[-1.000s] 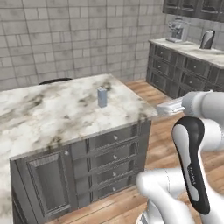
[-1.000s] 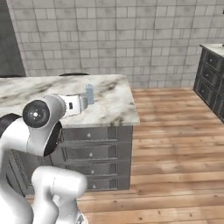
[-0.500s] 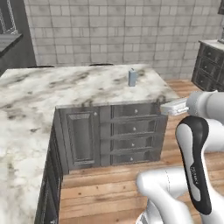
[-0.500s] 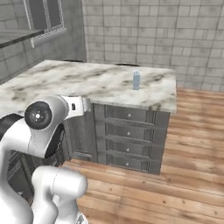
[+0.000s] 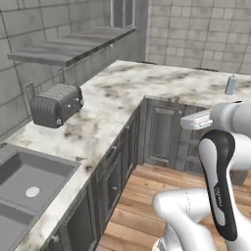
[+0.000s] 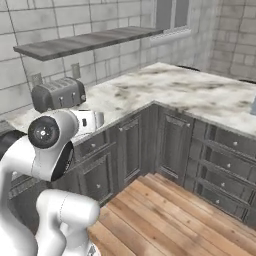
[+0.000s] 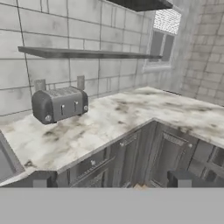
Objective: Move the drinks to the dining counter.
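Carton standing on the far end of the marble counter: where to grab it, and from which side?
Grip the carton mid-body, across its two flat side walls. It stands upright and alone near the marble counter's far end, so come in level from the floor side with the claw open. It is too small to make out its top.

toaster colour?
Dark grey toaster, with a lighter slotted top; the hand view shows it best.

Marble worktop (image 5: 117,105) with toaster (image 5: 55,104), carton (image 5: 230,85).

Sink (image 5: 29,188) cut by frame edge
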